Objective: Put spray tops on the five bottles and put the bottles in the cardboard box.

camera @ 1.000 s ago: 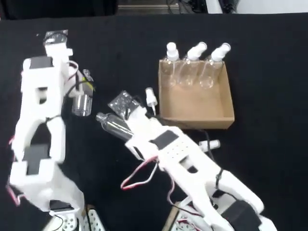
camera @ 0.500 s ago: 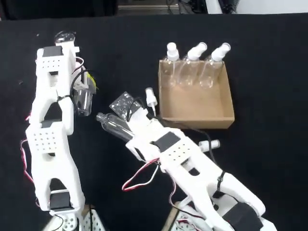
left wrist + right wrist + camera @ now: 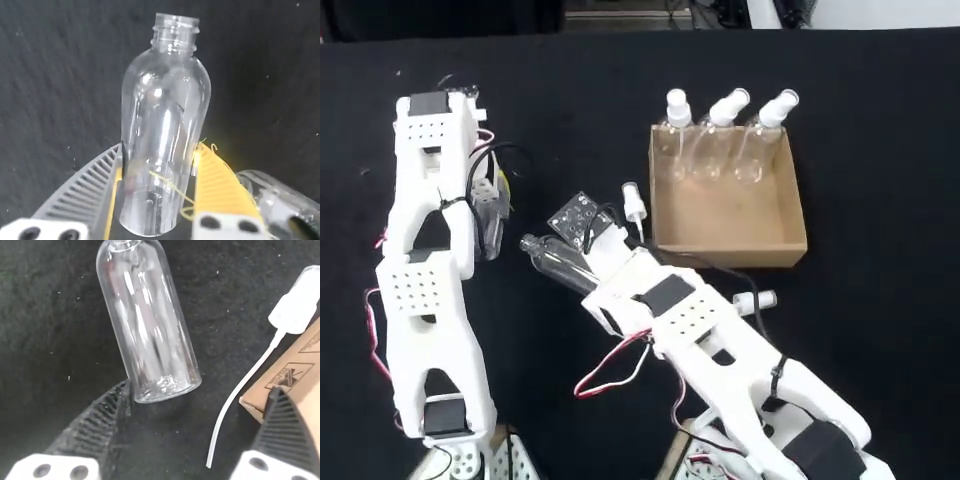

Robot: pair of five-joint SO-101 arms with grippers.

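Note:
In the left wrist view my left gripper [image 3: 157, 200] is shut on a clear uncapped bottle [image 3: 162, 125], neck pointing away from it. The high view has this bottle [image 3: 490, 225] at the left arm's tip. A second uncapped bottle [image 3: 555, 262] lies on the black table just ahead of my right gripper [image 3: 595, 228]. That gripper [image 3: 187, 440] stands open, with the lying bottle's [image 3: 145, 320] base near one finger. A white spray top [image 3: 297, 305] with its tube lies beside the cardboard box [image 3: 295, 375]. In the high view this spray top [image 3: 633, 205] rests by the box's [image 3: 725, 235] left wall.
Three bottles with spray tops [image 3: 720, 135] lean against the box's far wall. Another loose spray top [image 3: 755, 299] lies on the table in front of the box, beside the right arm. The black table extends free to the right of the box.
The left arm has lowered its gripper toward the table. The right arm and the lying bottle have stayed put.

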